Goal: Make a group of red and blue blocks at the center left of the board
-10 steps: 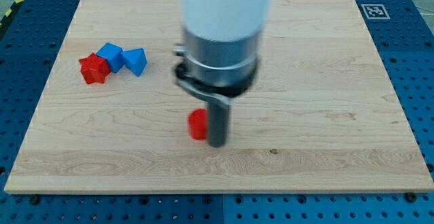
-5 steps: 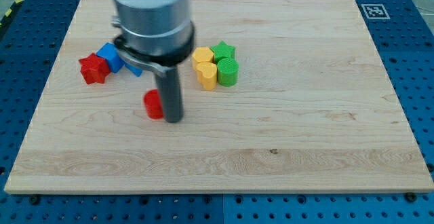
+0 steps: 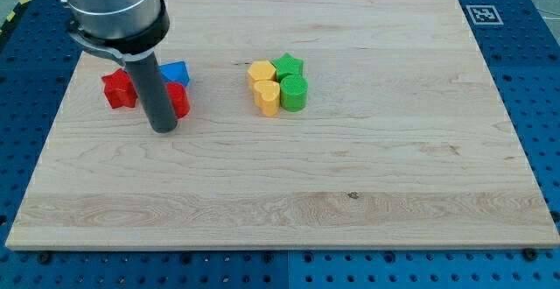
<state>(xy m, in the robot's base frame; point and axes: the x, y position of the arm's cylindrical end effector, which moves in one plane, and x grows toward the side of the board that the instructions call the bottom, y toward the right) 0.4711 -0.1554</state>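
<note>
My tip [image 3: 164, 129] rests on the board at the view's center left, just below the red and blue blocks. A red star-shaped block [image 3: 117, 89] lies left of the rod. A second red block [image 3: 179, 100] touches the rod's right side, its shape unclear. A blue block [image 3: 177, 72] sits just above that red block. The rod and arm hide anything between the red star and the blue block.
Two yellow blocks [image 3: 263, 85] and two green blocks, a star [image 3: 287, 65] and a round one [image 3: 294, 92], sit together near the board's middle. A black-and-white marker [image 3: 483, 14] is at the view's top right corner. The blue perforated table [image 3: 542, 105] surrounds the board.
My tip has swept from the board's lower middle to the upper left, pushing the red block with it up against the blue blocks. The arm now hides one blue block.
</note>
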